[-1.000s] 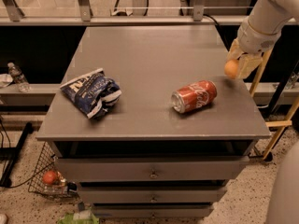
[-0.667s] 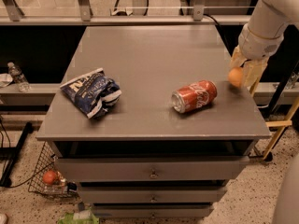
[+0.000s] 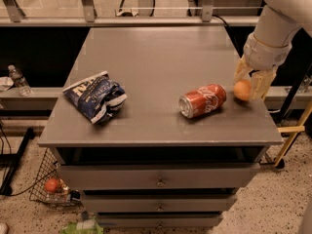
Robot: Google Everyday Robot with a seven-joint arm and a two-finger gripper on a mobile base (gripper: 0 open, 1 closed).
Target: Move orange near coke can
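Orange (image 3: 242,89) is clamped in gripper (image 3: 250,86) at table (image 3: 161,57) right edge, just beside can (image 3: 203,100). Risk: if released here, orange may roll off that edge; lying can may be nudged and rolled.

High front view; gripper (image 3: 249,87) at orange (image 3: 242,90)

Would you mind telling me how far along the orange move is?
Mostly done: the orange is already close beside the coke can, which lies on its side on the table. In hand: the gripper holds the orange between its jaws at the table's edge. Left, probably: release it and withdraw.
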